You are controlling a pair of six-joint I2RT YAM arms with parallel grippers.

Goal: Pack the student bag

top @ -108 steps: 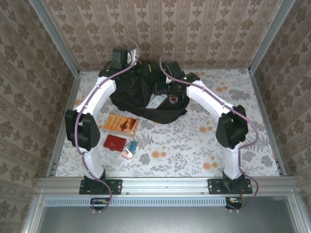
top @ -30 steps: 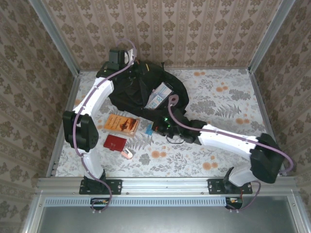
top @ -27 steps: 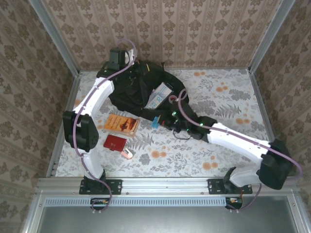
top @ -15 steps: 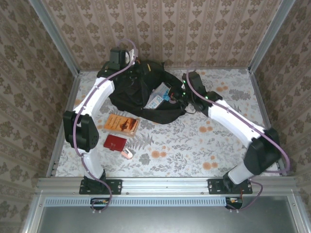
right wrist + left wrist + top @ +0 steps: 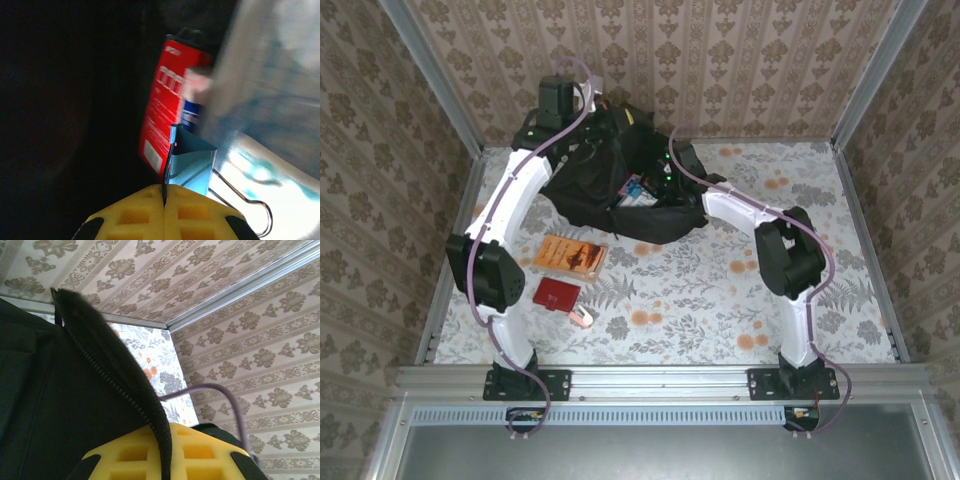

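Floral table (image 5: 720, 300), student bag (image 5: 60, 400) edge pinched in left gripper (image 5: 165, 442)

Even light; dim, blurred wrist close-up

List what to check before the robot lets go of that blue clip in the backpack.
1. Left end effector pinching the student bag's zipper edge: ok.
2. Right end effector shut on the blue binder clip: ok.
3. Clip inside the bag, beside a red box: ok.
4. Free spot under the clip: cannot tell.
5. Everything packed: not ok; orange book and red case lie on the table.
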